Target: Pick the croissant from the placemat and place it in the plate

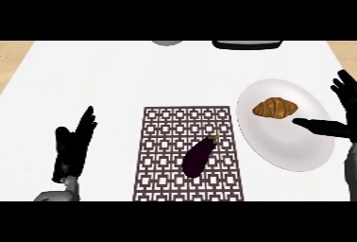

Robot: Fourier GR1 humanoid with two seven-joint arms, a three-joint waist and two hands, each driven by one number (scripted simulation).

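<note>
Croissant point(274, 108) sits in plate point(284, 124), right hand point(339, 124) fingers spread, holding nothing; next: retract toward 5 o'clock, clear of the rim.

The right hand point(343, 113) is cut off by the view's right edge.

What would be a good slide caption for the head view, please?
Croissant on the plate, eggplant on the placemat, open right hand beside the plate.
</note>
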